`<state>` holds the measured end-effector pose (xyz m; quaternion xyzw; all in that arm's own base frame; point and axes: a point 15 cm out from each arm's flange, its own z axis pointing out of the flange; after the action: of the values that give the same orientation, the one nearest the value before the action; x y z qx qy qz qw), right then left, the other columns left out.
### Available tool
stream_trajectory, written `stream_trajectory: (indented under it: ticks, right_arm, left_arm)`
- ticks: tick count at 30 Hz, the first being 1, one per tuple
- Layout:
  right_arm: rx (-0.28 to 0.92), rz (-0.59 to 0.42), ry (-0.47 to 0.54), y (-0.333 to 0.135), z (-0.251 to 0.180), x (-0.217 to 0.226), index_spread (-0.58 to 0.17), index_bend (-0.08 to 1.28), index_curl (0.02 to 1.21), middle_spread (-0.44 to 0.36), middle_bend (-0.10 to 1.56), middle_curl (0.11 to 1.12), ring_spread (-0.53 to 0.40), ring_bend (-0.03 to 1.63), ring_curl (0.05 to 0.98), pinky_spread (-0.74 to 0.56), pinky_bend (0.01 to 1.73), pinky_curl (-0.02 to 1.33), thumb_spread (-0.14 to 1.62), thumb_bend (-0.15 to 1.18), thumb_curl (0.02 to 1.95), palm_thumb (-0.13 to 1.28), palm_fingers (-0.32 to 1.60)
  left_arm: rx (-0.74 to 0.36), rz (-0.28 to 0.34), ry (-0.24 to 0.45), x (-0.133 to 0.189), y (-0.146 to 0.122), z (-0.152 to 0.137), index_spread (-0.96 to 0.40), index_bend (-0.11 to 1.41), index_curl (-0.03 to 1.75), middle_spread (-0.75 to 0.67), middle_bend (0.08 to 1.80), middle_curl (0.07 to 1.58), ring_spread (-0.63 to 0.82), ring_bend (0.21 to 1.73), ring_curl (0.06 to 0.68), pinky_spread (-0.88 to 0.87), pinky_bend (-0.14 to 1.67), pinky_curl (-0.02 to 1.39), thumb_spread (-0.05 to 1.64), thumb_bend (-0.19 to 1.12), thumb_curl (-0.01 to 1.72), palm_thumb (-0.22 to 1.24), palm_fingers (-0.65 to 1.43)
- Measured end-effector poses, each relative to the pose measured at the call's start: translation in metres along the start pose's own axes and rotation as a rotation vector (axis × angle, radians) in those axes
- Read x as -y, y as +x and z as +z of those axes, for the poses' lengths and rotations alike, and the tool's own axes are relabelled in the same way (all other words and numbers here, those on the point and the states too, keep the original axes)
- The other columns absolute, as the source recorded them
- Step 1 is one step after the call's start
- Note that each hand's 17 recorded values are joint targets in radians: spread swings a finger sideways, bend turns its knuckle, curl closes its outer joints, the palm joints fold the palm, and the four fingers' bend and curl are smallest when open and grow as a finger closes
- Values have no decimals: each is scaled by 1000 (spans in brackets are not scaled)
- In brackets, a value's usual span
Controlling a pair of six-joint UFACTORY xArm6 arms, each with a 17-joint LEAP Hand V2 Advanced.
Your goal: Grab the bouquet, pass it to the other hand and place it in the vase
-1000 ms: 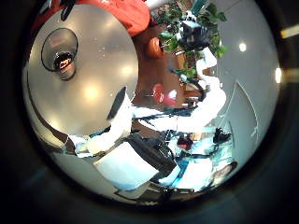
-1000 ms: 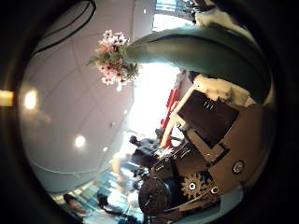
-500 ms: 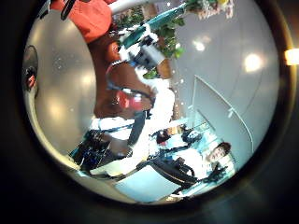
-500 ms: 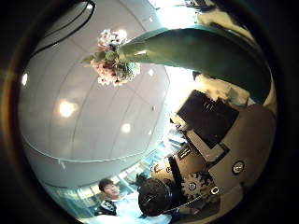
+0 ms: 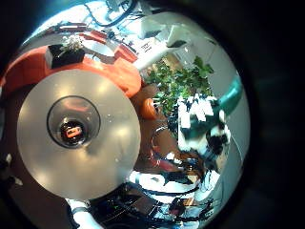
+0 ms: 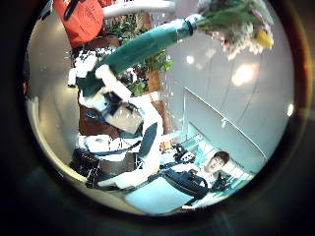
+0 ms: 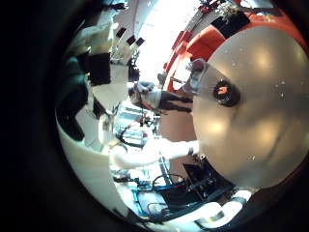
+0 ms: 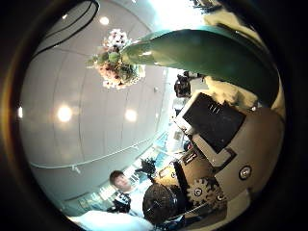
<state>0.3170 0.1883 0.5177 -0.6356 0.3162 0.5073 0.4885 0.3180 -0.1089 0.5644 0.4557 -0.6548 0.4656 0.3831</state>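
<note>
My right hand point(image 6: 94, 74) is shut on the wrapped stem of the bouquet point(image 6: 148, 44), held in the air, and its flower head point(image 6: 236, 25) points away from the hand. In the right thumb side palm view the wrap point(image 8: 202, 53) runs out from the palm past the curled fingers point(image 8: 217, 125) to the flowers point(image 8: 115, 58). The vase point(image 5: 73, 121) stands upright in the middle of the round table point(image 5: 114, 162), with nothing in it. My left hand point(image 6: 150, 133) shows a straight finger, holds nothing, and faces the right hand with a gap between them.
Potted plants point(image 5: 176, 81) stand beyond the table's edge, near the right hand point(image 5: 200, 129). An orange-red seat point(image 5: 95, 57) curves round the table's far side. The vase point(image 7: 224, 94) also shows on the table point(image 7: 261, 126) in the right little finger side palm view.
The left palm's view has swung off the table and vase onto the right hand and bouquet, which now look nearer. The bouquet stays in the right hand while the room behind it shifts.
</note>
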Motion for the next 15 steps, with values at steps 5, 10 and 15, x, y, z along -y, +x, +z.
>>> stream_trajectory:
  ticks: [5,10,15]
  right_arm:
    - [-34,12,-56,14,12,-9,-233,1167,918,-126,1411,768,-185,1491,694,-189,1295,844,885,0,1248,1136,1121]
    - [-44,2,-100,20,24,-14,-233,1165,919,-126,1412,766,-186,1490,696,-192,1281,866,887,-3,1268,1134,1122]
    - [-91,12,-128,35,39,-14,-234,1164,920,-126,1412,764,-186,1488,697,-195,1268,886,889,-3,1284,1132,1123]
  left_arm:
    - [-84,1,-45,-3,8,4,216,157,297,468,204,351,570,574,213,548,229,315,899,-31,333,282,81]
    - [-193,6,-73,-1,25,15,222,168,299,460,212,352,563,566,207,537,224,315,894,-30,335,293,103]
    - [-254,11,-74,-6,33,3,197,178,311,385,285,375,550,541,195,525,184,302,890,-28,339,311,191]
